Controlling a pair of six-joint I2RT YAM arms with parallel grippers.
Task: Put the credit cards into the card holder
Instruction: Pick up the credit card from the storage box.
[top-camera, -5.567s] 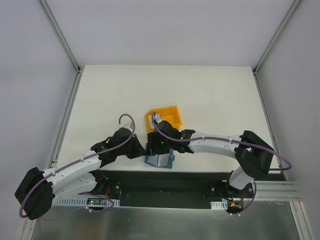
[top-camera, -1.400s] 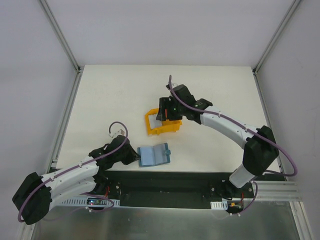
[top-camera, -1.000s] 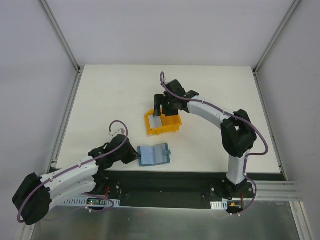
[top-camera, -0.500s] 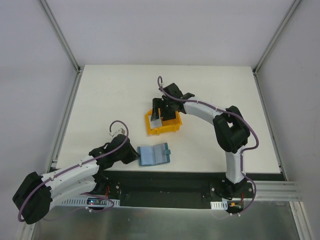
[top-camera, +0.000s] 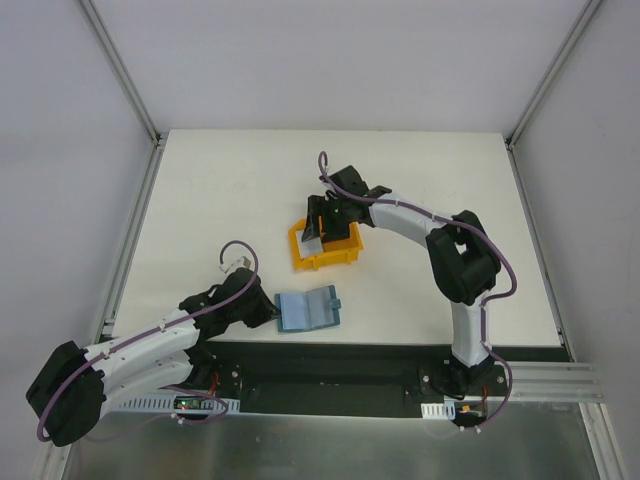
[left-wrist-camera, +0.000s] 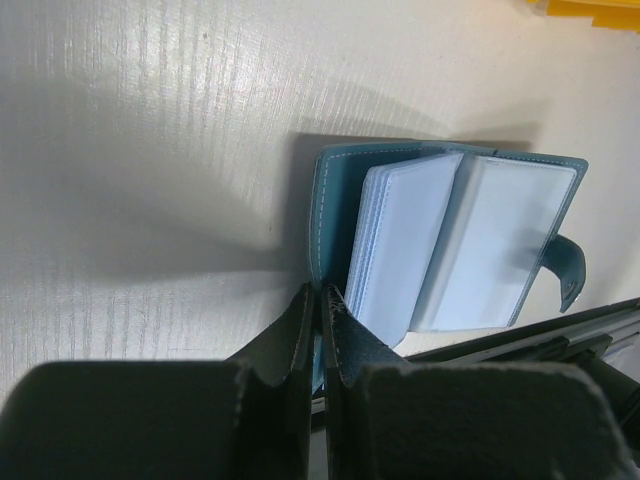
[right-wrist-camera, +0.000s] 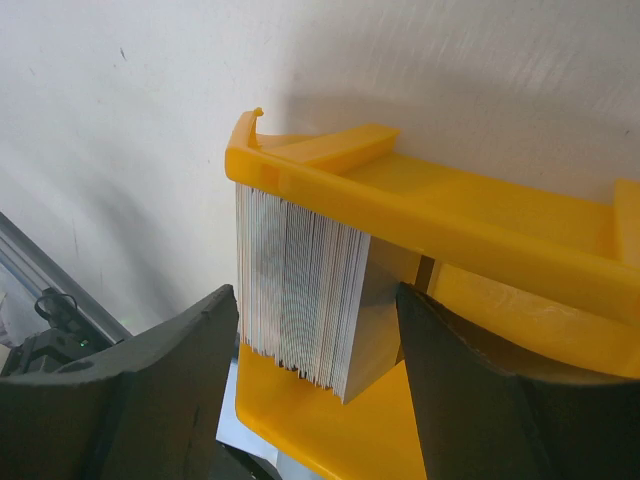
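- Your left arm (top-camera: 150, 345) lies low and stretched along the near edge of the table (top-camera: 220, 200), white shell with a purple cable looped over the wrist.
- The left gripper (top-camera: 272, 313) reaches the middle of the card holder's left edge. In the wrist view its dark, matte fingers (left-wrist-camera: 270, 400) are pressed together, and a sliver of the teal cover shows between them, so it pinches the cover's edge.
- The card holder (left-wrist-camera: 450, 250) lies open and flat near the table's front edge, between the two arm bases. It has a teal-blue stitched outer cover with rounded corners and glossy pale-blue sleeves fanned like pages. A snap tab sticks out on its right side.
- The yellow bin (top-camera: 330, 258) sits further back, well apart from the holder. It is smooth moulded plastic, with a thick rim and an open front (right-wrist-camera: 450, 220).
- The credit cards (top-camera: 312, 240) stand on edge inside the bin as one tight stack against its left wall. They are thin and grey-white, and their edges read as fine stripes (right-wrist-camera: 300, 290).
- Your right arm (top-camera: 455, 260) rises from its base, bends sharply at the elbow and reaches left over the bin.
- The right gripper (top-camera: 320, 225) points down into the bin with its jaws spread wide, one finger on each side of the stack (right-wrist-camera: 315, 300). There is no clear gap at the right finger; at the left one you cannot tell whether it touches.
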